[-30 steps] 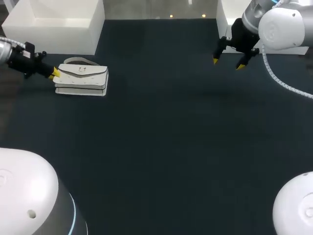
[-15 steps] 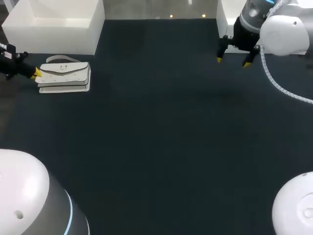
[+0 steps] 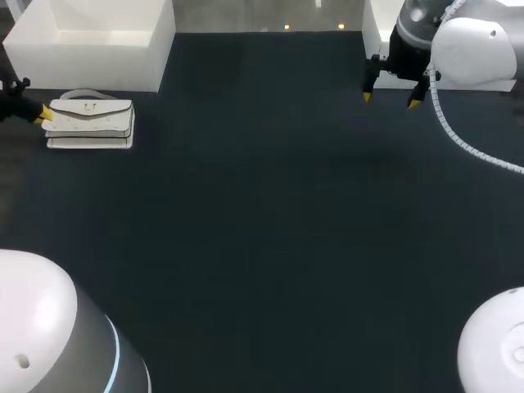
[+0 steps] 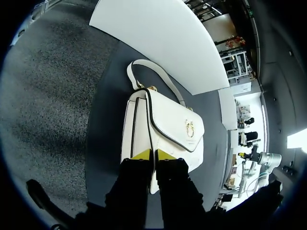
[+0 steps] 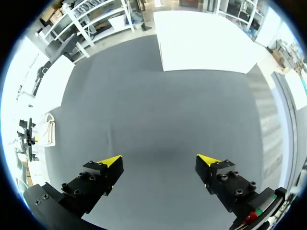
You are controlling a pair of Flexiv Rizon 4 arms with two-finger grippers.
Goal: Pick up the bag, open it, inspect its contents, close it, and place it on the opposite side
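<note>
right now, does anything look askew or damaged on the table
Nothing stands out. The white leather flap handbag lies flat on the dark table, flap closed, no visible damage, its end pinched in the left claw. The right claw hangs open, empty.

Broad middle of dark worktop (image 3: 270,229) offers wide passage from side to side. Far left: white box (image 3: 90,45) walls off back corner. Bag (image 3: 90,123) lies flat just in front of box, with left end effector (image 3: 41,115) clamped on its outer end at worktop edge. Far right: second white box (image 3: 375,33) blocks back corner. Right end effector (image 3: 390,98) hangs just beside it, fingers spread, bare worktop beneath. Near corners taken up by white arm housings (image 3: 49,327).
</note>
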